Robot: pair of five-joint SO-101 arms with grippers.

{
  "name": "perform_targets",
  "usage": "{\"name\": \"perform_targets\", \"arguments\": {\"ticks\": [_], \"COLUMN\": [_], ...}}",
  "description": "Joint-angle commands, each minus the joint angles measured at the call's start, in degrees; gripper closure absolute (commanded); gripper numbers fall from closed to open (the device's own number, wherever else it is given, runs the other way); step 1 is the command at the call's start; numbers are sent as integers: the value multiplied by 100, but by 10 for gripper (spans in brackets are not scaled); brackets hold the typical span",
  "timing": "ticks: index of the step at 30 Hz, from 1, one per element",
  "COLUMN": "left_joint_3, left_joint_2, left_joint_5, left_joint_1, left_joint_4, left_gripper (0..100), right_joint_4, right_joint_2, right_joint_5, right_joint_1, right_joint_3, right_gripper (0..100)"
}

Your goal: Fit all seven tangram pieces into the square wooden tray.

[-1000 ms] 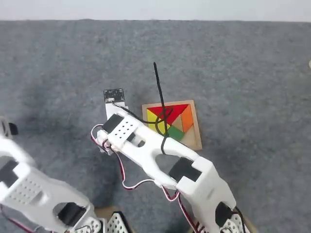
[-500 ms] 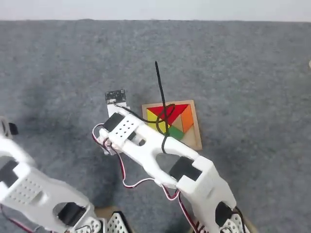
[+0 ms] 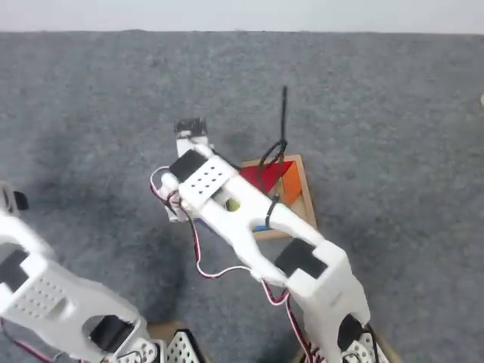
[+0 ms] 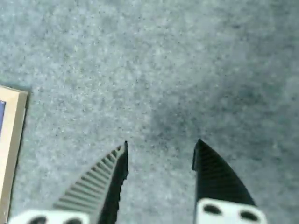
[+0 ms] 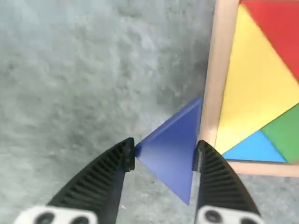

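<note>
Grey, felt-like cloth (image 3: pixel 378 113) covers the whole table; pale wall strip (image 3: pixel 242 15) along the far edge. Two white arms come in from the near side: left arm (image 3: pixel 53 302) low at the near-left corner, right arm (image 3: pixel 249 219) stretched over the middle.

Square wooden tray (image 3: pixel 306 204) sits mid-table, partly under the right arm. Seen from the right wrist, the tray's rim (image 5: pixel 217 70) encloses a red piece (image 5: pixel 275 23), yellow piece (image 5: pixel 257 88), green piece (image 5: pixel 285 135) and light blue piece (image 5: pixel 254 149). Orange piece (image 3: pixel 293 189) shows in the high view.

Right gripper (image 5: pixel 166 150) is clamped on a dark blue triangle (image 5: pixel 173 144), one fingertip at each side. The triangle is outside the tray, over the cloth, one edge right alongside the rim's outer face; contact with the rim cannot be told.

Left gripper (image 4: pixel 161 149) hangs over bare cloth, fingers spread, nothing between them, a tray corner (image 4: pixel 14 121) off to one side.
</note>
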Motion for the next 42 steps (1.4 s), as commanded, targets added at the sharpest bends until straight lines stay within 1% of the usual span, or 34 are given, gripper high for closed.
{"name": "perform_targets", "arguments": {"ticks": [1, 2, 4, 6, 10, 13, 16, 18, 20, 22, 27, 31, 35, 39, 42], "left_joint_3": [-259, -259, -259, -259, -259, -259, -259, -259, -259, -251, -251, -259, -259, -259, -251], "left_joint_2": [-97, -97, -70, -62, -62, -62, -53, -44, -44, -44, -44, -44, -44, -44, -44], "left_joint_5": [-26, -26, -26, -26, -26, -35, -44, -44, -44, -44, -44, -44, -44, -44, -44], "left_joint_1": [62, 88, 132, 193, 255, 255, 255, 264, 273, 308, 316, 413, 492, 510, 492], "left_joint_4": [-105, -105, -97, -97, -97, -105, -105, -105, -105, -105, -105, -105, -105, -105, -105], "left_gripper": [775, 775, 775, 775, 775, 775, 775, 775, 775, 775, 775, 775, 775, 775, 775], "right_joint_4": [330, 523, 1024, 1473, 1982, 2018, 2044, 2009, 2035, 2035, 2000, 1991, 1991, 1991, 2000], "right_joint_2": [-708, -787, -875, -927, -963, -919, -919, -910, -866, -804, -488, -312, -277, -277, -277], "right_joint_5": [220, 457, 1213, 2312, 4677, 6400, 8009, 9064, 10040, 10831, 12018, 12677, 13160, 14075, 14382], "right_joint_1": [101, 110, 207, 444, 1411, 2185, 2686, 2888, 2932, 2905, 2404, 2229, 2290, 2598, 2721], "right_joint_3": [-308, -290, -290, -290, -290, -290, -290, -281, -229, -114, 633, 941, 923, 914, 914], "right_gripper": [833, 833, 833, 833, 832, 832, 832, 832, 832, 832, 831, 832, 833, 833, 829]}}
